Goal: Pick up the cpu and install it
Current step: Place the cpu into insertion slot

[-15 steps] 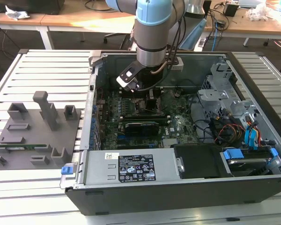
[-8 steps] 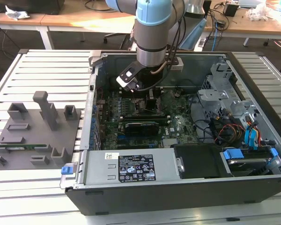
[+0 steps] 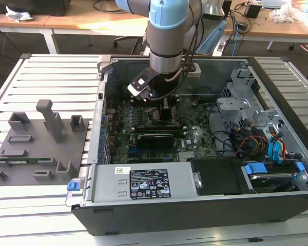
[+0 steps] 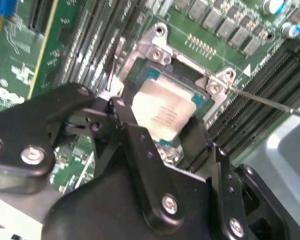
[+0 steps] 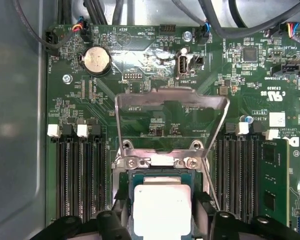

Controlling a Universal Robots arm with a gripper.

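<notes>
The cpu (image 4: 162, 110) (image 5: 162, 205), a flat square chip with a silver-grey top and a thin green rim, lies level in the motherboard socket (image 4: 157, 50). My gripper (image 4: 160, 127) (image 5: 162, 215) hangs straight over it. One black finger (image 4: 124, 117) stands by one edge of the chip and the other finger (image 4: 196, 137) by the opposite edge, but the jaws are not yet shut on it. In the exterior view the arm (image 3: 167, 46) reaches down into the open computer case (image 3: 195, 205) over the board's upper middle.
The socket's metal load plate (image 5: 170, 120) stands swung open beside the chip, and its thin lever (image 4: 270, 102) sticks out sideways. Memory slots flank the socket, one holding a green stick (image 5: 272, 180). A grey parts fixture (image 3: 36, 148) lies at the exterior view's left.
</notes>
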